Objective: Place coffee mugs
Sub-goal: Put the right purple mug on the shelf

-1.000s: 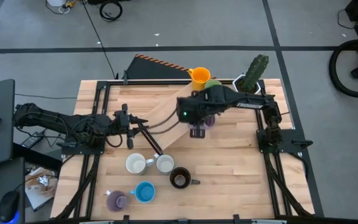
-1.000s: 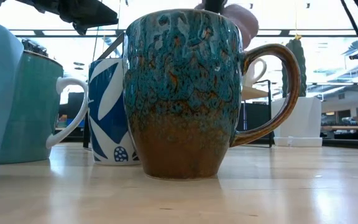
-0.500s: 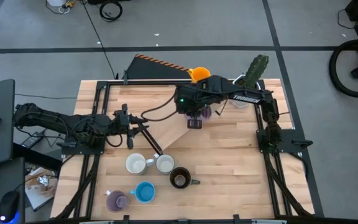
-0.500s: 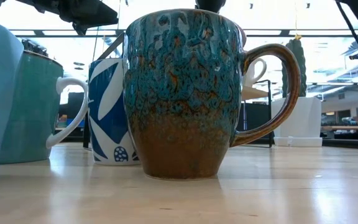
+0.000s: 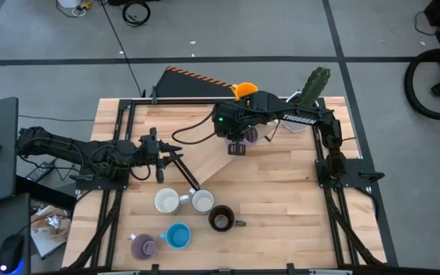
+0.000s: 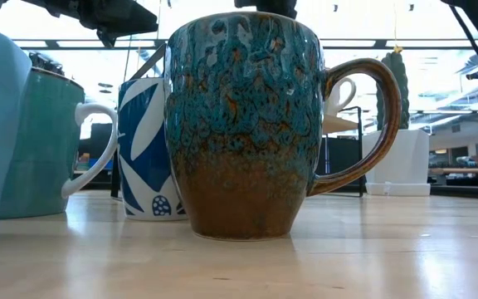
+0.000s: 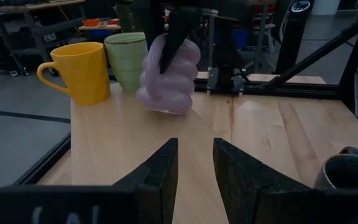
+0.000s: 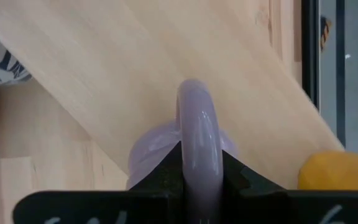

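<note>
While pinching a purple mug (image 7: 168, 74) (tilted), right claw (image 8: 197, 165) nears the far edge.

A lilac mug (image 7: 168, 78) beside a yellow-orange mug (image 7: 84, 71) and a pale green mug (image 7: 127, 59). At six o'clock, a speckled teal-and-brown mug (image 6: 247, 124) and a white mug with blue leaves (image 6: 143, 149).

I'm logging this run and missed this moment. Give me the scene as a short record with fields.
right gripper: shut on the handle of the purple mug, at the table's far side
purple mug state: tilted, next to the green mug
orange mug: upright, beside the green one
left gripper: open, holding nothing, waiting at the table's left
near-edge mugs: dark brown mug, two white, blue mug, a second purple
</note>
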